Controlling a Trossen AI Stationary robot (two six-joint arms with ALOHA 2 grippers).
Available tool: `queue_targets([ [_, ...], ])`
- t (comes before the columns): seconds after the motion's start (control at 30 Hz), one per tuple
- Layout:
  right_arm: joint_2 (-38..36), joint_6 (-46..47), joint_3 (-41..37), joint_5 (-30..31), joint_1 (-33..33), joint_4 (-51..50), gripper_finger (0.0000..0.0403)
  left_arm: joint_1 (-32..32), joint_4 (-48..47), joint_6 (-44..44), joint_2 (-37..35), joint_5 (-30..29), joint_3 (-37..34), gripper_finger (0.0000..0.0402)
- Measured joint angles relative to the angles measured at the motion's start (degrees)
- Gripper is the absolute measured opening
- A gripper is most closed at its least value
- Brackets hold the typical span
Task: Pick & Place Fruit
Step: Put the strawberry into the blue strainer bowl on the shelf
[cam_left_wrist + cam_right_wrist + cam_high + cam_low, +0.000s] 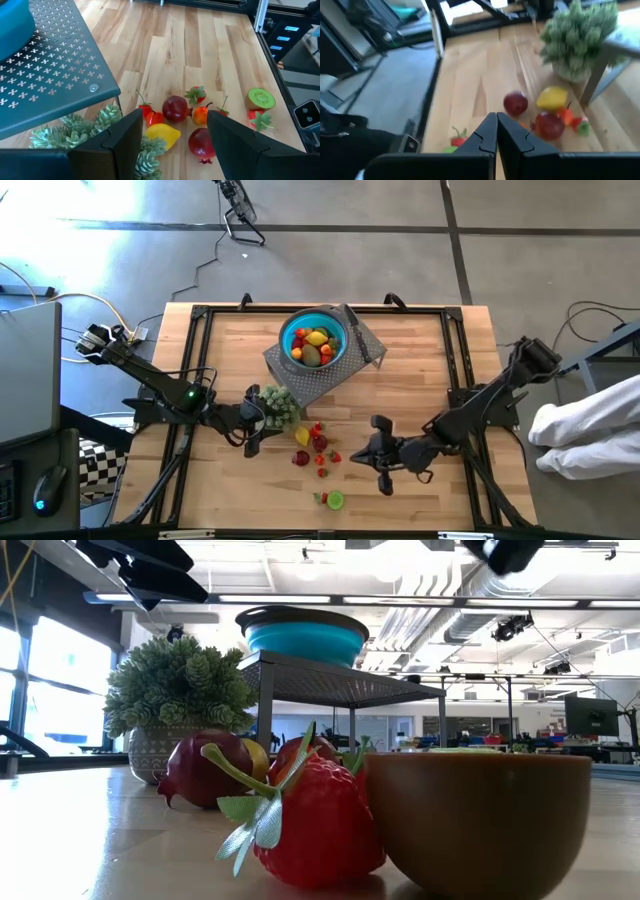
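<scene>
Loose fruit lies on the wooden table between my two grippers: a yellow lemon point(162, 135), two dark red round pieces point(175, 108) point(201, 143), small strawberries point(196, 94) and a kiwi half point(335, 500). More fruit point(314, 345) fills the blue bowl point(290, 330), which stands on a grey perforated stand point(300, 380). My left gripper point(256, 422) hangs open beside a small potted plant point(280, 405), above and left of the loose fruit. My right gripper point(360, 455) is shut, in the air to the right of the fruit, and holds nothing.
A black-handled knife point(360, 335) lies on the stand beside the bowl. The plant stands under the stand's near edge, close to my left fingers point(120, 145). A black frame point(455, 350) runs around the table. A person's white trouser legs show past the right edge.
</scene>
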Motion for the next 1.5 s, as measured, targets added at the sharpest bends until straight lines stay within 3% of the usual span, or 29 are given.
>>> queue_targets([
  [0.57,17.9,3.2,0.3,-2.5,0.4,18.4,0.0002,0.0,-0.5,0.2,0.0,0.0,0.0,0.0218],
  [0.73,20.4,2.3,4.7,-5.1,0.4,14.3,0.0002,0.0,-0.5,0.2,0.0,0.0,0.0,0.0218],
  [0.93,23.3,-0.4,12.2,-5.2,0.4,0.3,0.0002,0.0,-0.6,0.2,0.0,0.0,0.0,0.0218],
  [1.3,23.4,0.6,12.5,-5.4,-0.5,-4.0,0.0006,0.0,-1.0,0.0,0.0,0.0,0.0,0.0218],
  [1.5,23.4,1.1,12.5,-5.3,-1.3,-4.5,0.0073,0.0,-1.4,0.0,0.0,-0.1,0.0,0.0218],
])
